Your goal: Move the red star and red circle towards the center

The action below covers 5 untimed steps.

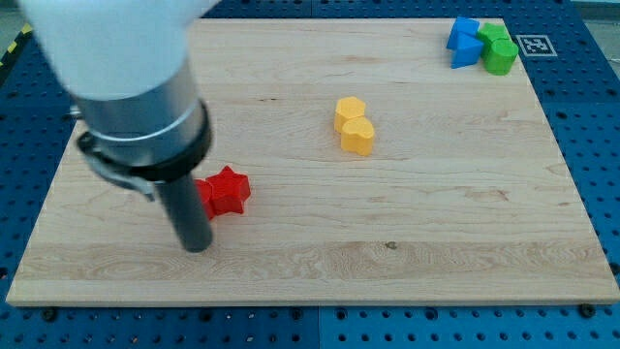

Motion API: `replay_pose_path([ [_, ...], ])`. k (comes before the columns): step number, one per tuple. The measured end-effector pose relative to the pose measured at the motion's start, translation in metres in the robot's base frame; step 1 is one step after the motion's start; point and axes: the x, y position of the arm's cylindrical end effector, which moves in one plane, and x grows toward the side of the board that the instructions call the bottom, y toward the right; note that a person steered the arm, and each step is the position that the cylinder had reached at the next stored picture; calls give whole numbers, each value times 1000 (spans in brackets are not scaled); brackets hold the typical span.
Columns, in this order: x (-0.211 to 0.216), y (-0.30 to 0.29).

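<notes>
— Red star (229,189) left of centre, red circle (203,197) touching its left side, mostly hidden behind the rod.
— My tip (197,246) bare, gripping nothing, just below the circle. Risk: pushing off-line, splitting the pair, nudging toward yellow blocks (354,125).

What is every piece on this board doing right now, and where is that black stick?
My tip: on the board, just below-left of the red blocks.
Red star: flat, fully visible, right of the rod.
Red circle: mostly hidden behind the rod, against the star.
Two yellow blocks: touching, near the centre.
Blue blocks and green blocks: clustered at top-right corner.
</notes>
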Motion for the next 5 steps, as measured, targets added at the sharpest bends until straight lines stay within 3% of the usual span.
replay_pose_path([
  [1, -20, -22],
  [2, -56, 13],
  [3, -59, 60],
  [5, -74, 71],
])
